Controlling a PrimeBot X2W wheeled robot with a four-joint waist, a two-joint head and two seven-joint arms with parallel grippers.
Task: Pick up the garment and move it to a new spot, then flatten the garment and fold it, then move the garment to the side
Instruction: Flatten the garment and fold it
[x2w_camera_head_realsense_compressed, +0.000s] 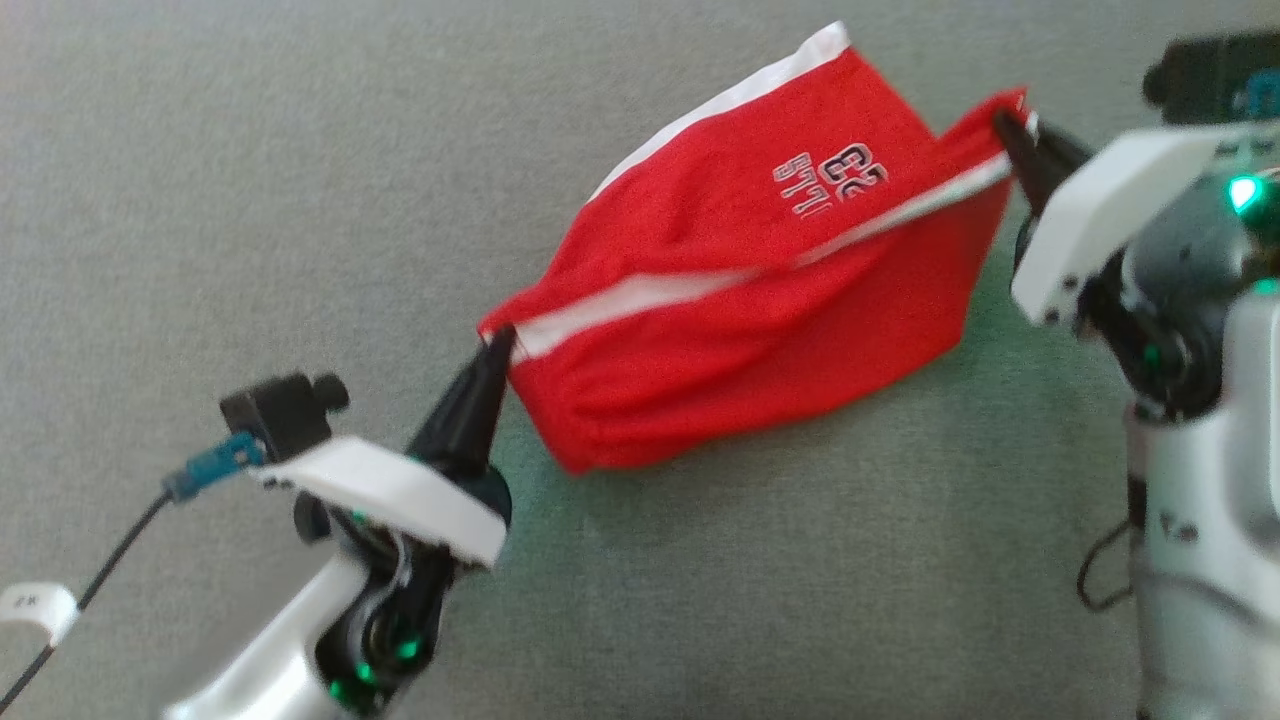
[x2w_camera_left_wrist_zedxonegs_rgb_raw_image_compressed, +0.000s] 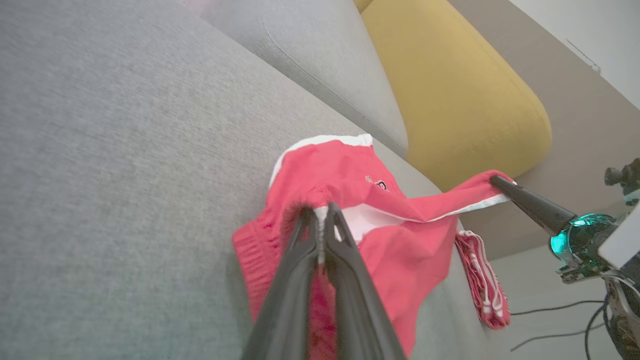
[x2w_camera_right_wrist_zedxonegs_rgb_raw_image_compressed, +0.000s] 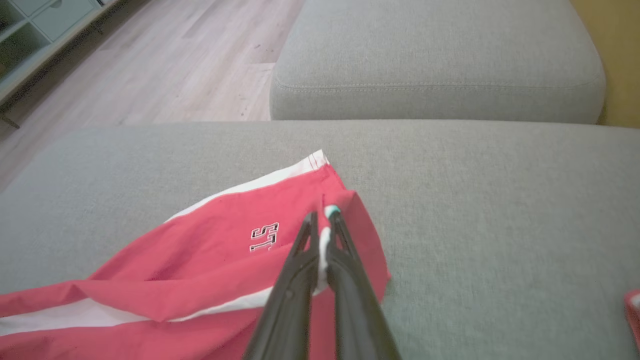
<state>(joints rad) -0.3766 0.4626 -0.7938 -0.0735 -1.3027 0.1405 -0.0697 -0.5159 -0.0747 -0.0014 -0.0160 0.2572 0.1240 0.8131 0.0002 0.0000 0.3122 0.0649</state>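
- Left tool (x2w_camera_head_realsense_compressed: 497, 347): nearest item, lower left of the head view; two dark fingers pressed together, pinching one end of the garment (x2w_camera_head_realsense_compressed: 760, 300) at a white-striped corner
- Right tool (x2w_camera_head_realsense_compressed: 1008, 125): right side of the head view; fingers likewise pressed together, clamped on the opposite end of the garment where red cloth met a white stripe
- Garment: red shorts with white stripes, a white hem and dark-outlined lettering on one panel; stretched between the two tools, upper edge lifted, lower fold sagging toward the sofa seat (x2w_camera_head_realsense_compressed: 250, 200); far hem corner appeared to rest on the seat
- Sofa seat: grey woven fabric, directly under the garment
- Second cloth (x2w_camera_left_wrist_zedxonegs_rgb_raw_image_compressed: 482, 280): red-and-white piece lying folded near the seat's edge, apart from the garment, below the right tool in the left wrist view
- Grey cushion (x2w_camera_right_wrist_zedxonegs_rgb_raw_image_compressed: 435, 60): beyond the seat, same fabric
- Yellow cushion (x2w_camera_left_wrist_zedxonegs_rgb_raw_image_compressed: 465, 100): beside a grey cushion, rounded
- Wooden floor (x2w_camera_right_wrist_zedxonegs_rgb_raw_image_compressed: 190, 55): pale planks, farthest
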